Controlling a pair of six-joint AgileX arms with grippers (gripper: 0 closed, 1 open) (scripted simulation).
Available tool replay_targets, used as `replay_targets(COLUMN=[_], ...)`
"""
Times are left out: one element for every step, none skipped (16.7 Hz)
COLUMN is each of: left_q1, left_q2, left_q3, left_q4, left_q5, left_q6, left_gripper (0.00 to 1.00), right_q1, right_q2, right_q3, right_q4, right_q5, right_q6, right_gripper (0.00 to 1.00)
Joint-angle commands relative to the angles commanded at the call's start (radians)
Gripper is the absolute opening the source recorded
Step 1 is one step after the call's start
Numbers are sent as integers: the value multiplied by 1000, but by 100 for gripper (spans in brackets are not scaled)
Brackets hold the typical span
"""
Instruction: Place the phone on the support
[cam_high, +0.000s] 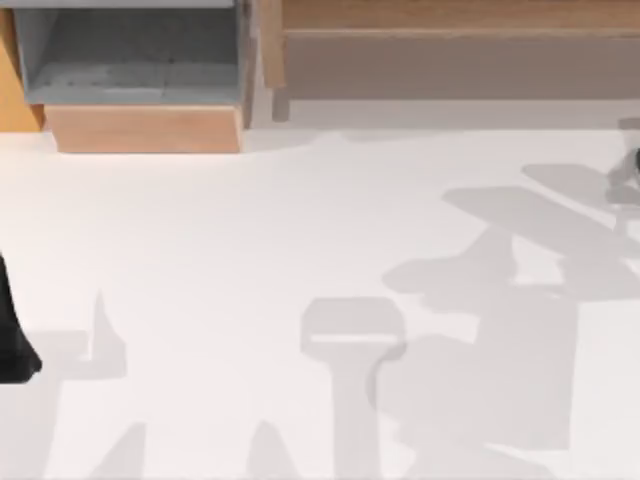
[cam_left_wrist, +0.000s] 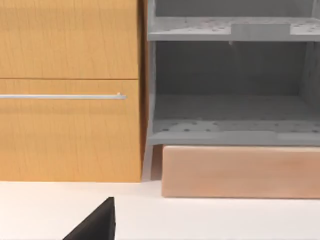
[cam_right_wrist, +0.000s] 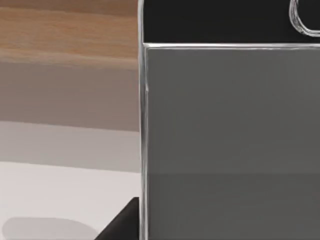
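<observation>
Grey-screened phone (cam_right_wrist: 230, 130) stands right before the right arm's jaws.

**Both arms at frame edges, gripper state unclear**

Left arm (cam_high: 12, 335): dark shape at the top view's left edge, low over the counter. Left wrist view catches one dark finger (cam_left_wrist: 97, 222) of the left gripper, tip pointed out over the counter.

Right arm (cam_high: 630, 165): small dark and grey bit at the top view's right edge, far side. Right wrist view catches a dark finger (cam_right_wrist: 122, 222) of the right gripper, just beside the phone (cam_right_wrist: 230, 140) edge; contact unclear.
</observation>
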Motion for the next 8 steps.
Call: replay_targets(left_q1=[0,0,0,0,0,0,0,0], left_q2=[0,0,0,0,0,0,0,0], left_q3=[0,0,0,0,0,0,0,0], left_q4=[0,0,0,0,0,0,0,0], left_q5=[0,0,0,0,0,0,0,0], left_q6=[0,0,0,0,0,0,0,0], left_gripper=[100,100,100,100,100,100,100,100], right_q1=[0,5,6,12,20,28,36,43], right_q2=[0,4,4,1,-1,-2,2,11], right_q3=[0,2,2,1,2,5,11,19], right_q4=[0,-2,-2,-5,-9,-13,-15,-16], right_q5=[0,1,2,4,10,17,27,40], right_q6=[0,2,3,6,10,12,11,7], right_gripper=[0,0,0,0,0,0,0,0])
